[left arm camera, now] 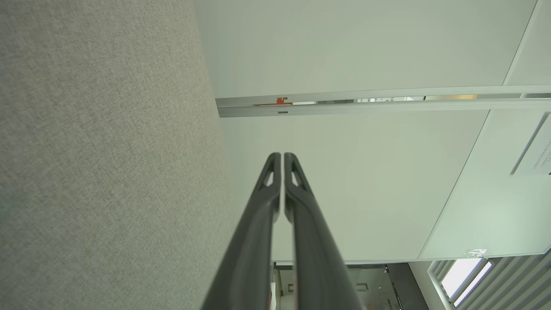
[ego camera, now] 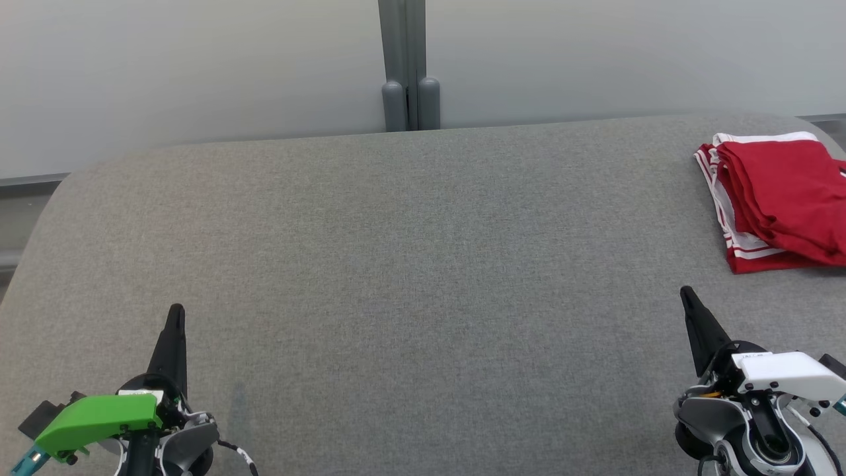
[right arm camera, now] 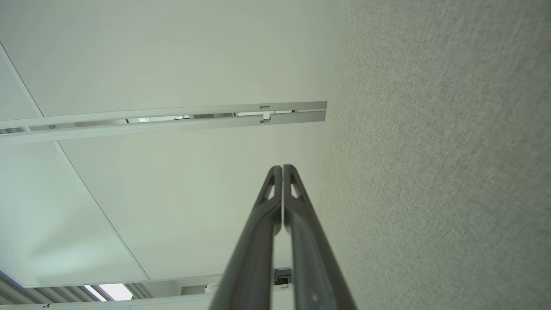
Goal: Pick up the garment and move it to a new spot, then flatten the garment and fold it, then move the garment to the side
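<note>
One red garment [ego camera: 783, 198] folded, grey surface [ego camera: 396, 264] right side.

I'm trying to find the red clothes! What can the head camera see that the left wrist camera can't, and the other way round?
Head view's own: the red garment with white stripes, lying at the far right, the right gripper, and a gray post at the back.
Left wrist view's own: an orange tag on a rail, a paper sign, and blinds.
Shared: the left gripper, its fingers shut together, the gray table, and the pale wall.
</note>
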